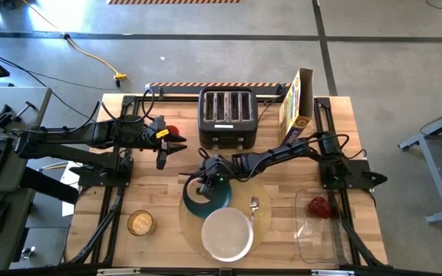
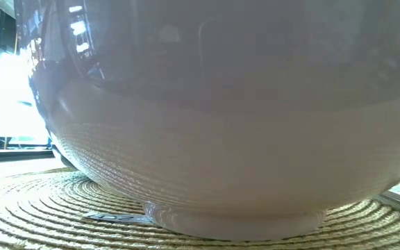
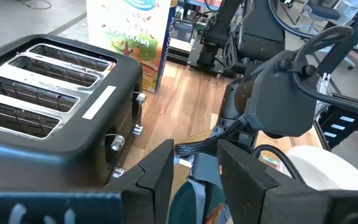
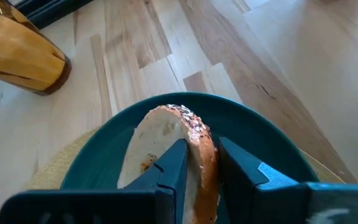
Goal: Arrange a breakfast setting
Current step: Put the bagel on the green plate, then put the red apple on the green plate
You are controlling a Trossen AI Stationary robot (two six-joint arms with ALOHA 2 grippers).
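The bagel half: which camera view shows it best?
The right wrist view: the bagel half stands on edge over the teal plate, between the right gripper fingers. In the high view the arm hides part of it; the low view shows only the white bowl; the left wrist view does not show it clearly.

- The black toaster (image 1: 226, 117) blocks the middle of the bench's (image 1: 167, 203) far edge, with an upright cereal box (image 1: 296, 100) just beside it on the right.
- The right arm (image 1: 282, 153) slants across the centre, its gripper (image 1: 208, 186) down over the teal plate (image 1: 206, 201), fingers (image 4: 169, 171) straddling the bagel half (image 4: 179, 149).
- The white bowl (image 1: 226, 233) and spoon (image 1: 254, 205) fill the placemat's (image 1: 263, 222) near part.
- The left gripper (image 1: 167, 143) hangs left of the toaster, fingers spread.
- Bare wood lies between a small jar (image 1: 140, 223) and the placemat.
- A clear tray (image 1: 313, 238) with a red item (image 1: 319, 206) occupies the right front.
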